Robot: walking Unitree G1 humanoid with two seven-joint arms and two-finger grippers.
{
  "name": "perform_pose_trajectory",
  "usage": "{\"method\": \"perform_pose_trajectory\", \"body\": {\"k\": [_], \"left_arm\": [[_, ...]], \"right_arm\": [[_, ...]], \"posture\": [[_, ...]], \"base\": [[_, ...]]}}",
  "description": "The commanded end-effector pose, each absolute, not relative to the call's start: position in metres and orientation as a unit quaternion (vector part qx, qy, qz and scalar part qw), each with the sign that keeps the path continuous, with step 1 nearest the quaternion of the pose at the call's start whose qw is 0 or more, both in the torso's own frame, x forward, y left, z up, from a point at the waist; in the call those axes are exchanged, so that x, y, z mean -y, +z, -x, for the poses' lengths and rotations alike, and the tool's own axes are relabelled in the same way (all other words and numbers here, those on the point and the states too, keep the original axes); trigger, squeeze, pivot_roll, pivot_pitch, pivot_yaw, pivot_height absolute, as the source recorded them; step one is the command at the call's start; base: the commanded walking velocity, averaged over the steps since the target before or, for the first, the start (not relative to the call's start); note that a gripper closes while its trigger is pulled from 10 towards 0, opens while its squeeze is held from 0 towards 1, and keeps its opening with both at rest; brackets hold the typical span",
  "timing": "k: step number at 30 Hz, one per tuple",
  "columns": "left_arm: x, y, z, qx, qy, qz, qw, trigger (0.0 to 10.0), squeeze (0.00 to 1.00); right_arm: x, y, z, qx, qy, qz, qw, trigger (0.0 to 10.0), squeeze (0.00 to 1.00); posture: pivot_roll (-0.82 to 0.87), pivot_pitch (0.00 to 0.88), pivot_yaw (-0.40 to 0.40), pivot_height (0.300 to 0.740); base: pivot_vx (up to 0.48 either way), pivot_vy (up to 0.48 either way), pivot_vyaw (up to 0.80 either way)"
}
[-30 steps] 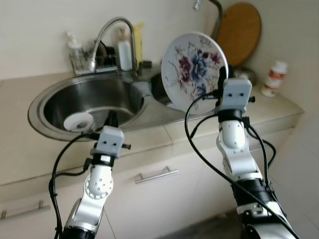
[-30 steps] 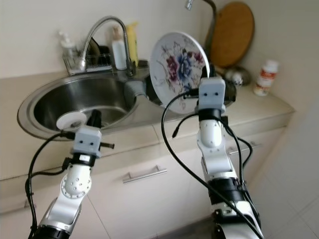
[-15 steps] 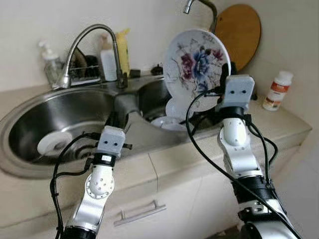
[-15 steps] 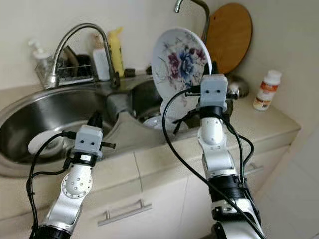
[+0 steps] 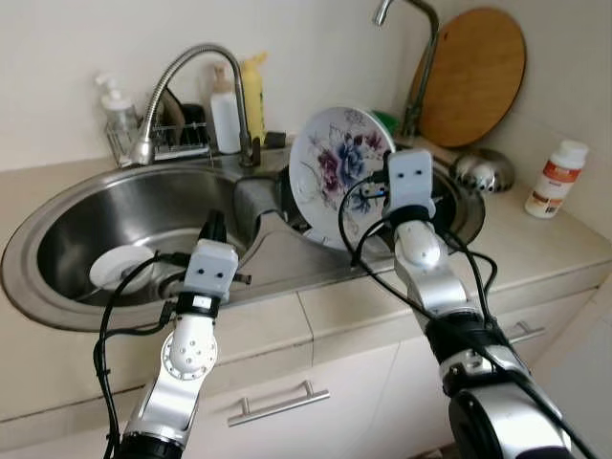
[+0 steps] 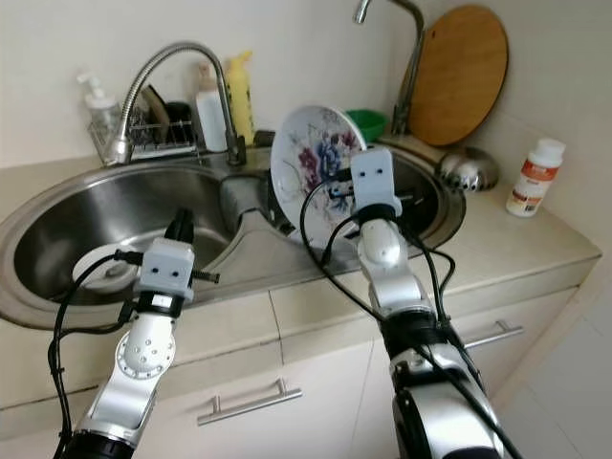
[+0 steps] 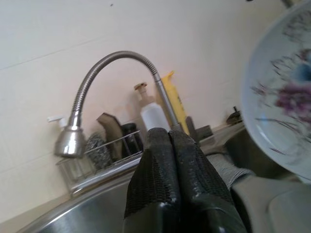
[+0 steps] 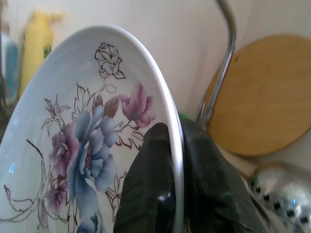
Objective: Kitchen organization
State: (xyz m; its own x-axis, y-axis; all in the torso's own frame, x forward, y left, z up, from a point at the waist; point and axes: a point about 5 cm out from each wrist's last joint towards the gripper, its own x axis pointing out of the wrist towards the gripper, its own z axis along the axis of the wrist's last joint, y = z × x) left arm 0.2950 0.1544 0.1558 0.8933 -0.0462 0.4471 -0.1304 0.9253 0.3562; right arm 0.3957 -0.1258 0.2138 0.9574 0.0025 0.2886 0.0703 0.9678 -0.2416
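The right gripper [image 8: 175,194], pinched on the plate's [image 5: 339,172] rim, has been lowered from above the counter to the small basin [image 5: 459,206]. Setting down seems close. The left gripper [image 7: 170,160], pressed together empty, is kept over the big sink [image 5: 57,244].

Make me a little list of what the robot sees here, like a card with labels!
place: kitchen counter with a double steel sink
right gripper: fingers clamped on the rim of the flowered plate, held upright over the smaller basin
left gripper: fingers shut, holding nothing, hanging over the big basin's front edge
in big basin: small white dish
behind sink: curved faucet, yellow bottle, wire rack
by the wall: round wooden board, white pill bottle
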Motion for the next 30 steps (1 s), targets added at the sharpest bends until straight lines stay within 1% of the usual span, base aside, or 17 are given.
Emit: {"method": "perform_pose_trajectory", "body": {"k": [1,6,11,15,23,28,29,30], "left_arm": [[-0.155,0.155,-0.295,0.228,0.022,-0.195,0.954,10.0,0.00],[-0.154,0.154,-0.295,0.227,0.019,-0.195,0.954,10.0,0.00],[-0.152,0.154,-0.294,0.227,0.018,-0.193,0.954,10.0,0.00],[-0.152,0.153,-0.293,0.224,0.019,-0.194,0.955,10.0,0.00],[-0.152,0.151,-0.292,0.221,0.018,-0.195,0.956,10.0,0.00],[-0.152,0.151,-0.292,0.220,0.018,-0.195,0.956,10.0,0.00],[-0.152,0.151,-0.292,0.219,0.018,-0.196,0.956,10.0,0.00],[-0.152,0.150,-0.292,0.219,0.017,-0.196,0.956,10.0,0.00]], "right_arm": [[0.126,0.225,-0.401,0.148,-0.022,0.132,0.980,10.0,0.00],[0.128,0.218,-0.408,0.106,-0.016,0.168,0.980,10.0,0.00],[0.122,0.201,-0.412,0.038,0.021,0.191,0.981,10.0,0.00],[0.123,0.192,-0.412,0.007,0.016,0.209,0.978,10.0,0.00],[0.120,0.171,-0.408,-0.037,0.037,0.237,0.970,10.0,0.00],[0.117,0.162,-0.404,-0.046,0.052,0.243,0.968,10.0,0.00],[0.116,0.159,-0.403,-0.048,0.056,0.245,0.967,10.0,0.11],[0.116,0.156,-0.402,-0.049,0.060,0.245,0.966,10.0,0.93]], "posture": [[-0.02,0.000,-0.008,0.740],[-0.01,0.000,-0.010,0.740],[-0.01,0.000,-0.014,0.740],[-0.01,0.000,-0.016,0.740],[-0.01,0.000,-0.014,0.740],[-0.01,0.000,-0.014,0.740],[-0.01,0.000,-0.013,0.740],[-0.01,0.000,-0.013,0.740]], "base": [[0.000,0.000,0.00],[0.000,0.000,0.00],[0.000,0.000,0.00],[0.000,0.000,0.00],[0.000,0.000,0.00],[0.000,0.000,0.00],[0.000,0.000,0.00],[0.000,0.000,0.00]]}}
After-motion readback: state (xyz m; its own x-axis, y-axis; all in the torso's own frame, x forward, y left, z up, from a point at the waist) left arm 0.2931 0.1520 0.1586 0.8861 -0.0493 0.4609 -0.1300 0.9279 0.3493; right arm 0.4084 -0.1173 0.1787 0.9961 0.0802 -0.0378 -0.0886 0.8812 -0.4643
